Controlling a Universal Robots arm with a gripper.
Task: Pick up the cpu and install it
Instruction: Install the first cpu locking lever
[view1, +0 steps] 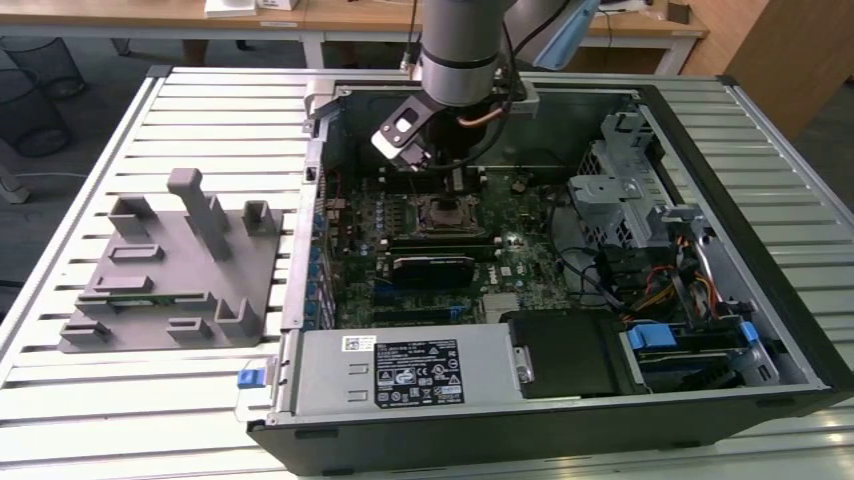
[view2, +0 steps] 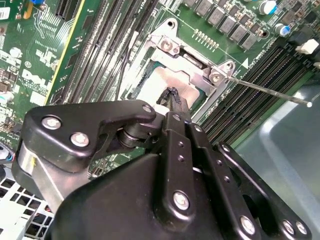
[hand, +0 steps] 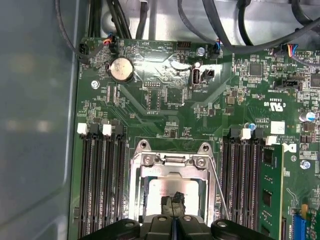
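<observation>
Robot arm's pincer (hand: 175, 204) hangs over the processor socket of an opened computer, its two black fingers drawn together tip to tip with nothing gripped between them. Directly beneath the tips the cpu (hand: 167, 189) lies flat in the socket. Its pale, matt silver-white top shows through the window of the bright steel socket frame (hand: 172, 161); whether the tips touch it cannot be told. The thin wire lever (view2: 265, 89) stands out free to one side in the second wrist view.

Seating appears to be the step in hand. It looks to call for a square, level chip and only light, straight-down pressure at its centre, clear of frame and lever, since a thin plate over fine contacts forgives no tilt or sliding.

Around the socket spreads the glossy green motherboard (hand: 165, 105), ribbed with black memory slots, one carrying a narrow green memory stick (hand: 270, 185). The black steel case (view1: 794, 300) fills the slatted metal desk (view1: 200, 120) toward the exterior view's right edge. A grey moulded holder (view1: 174, 270) sits near the exterior view's left edge.
</observation>
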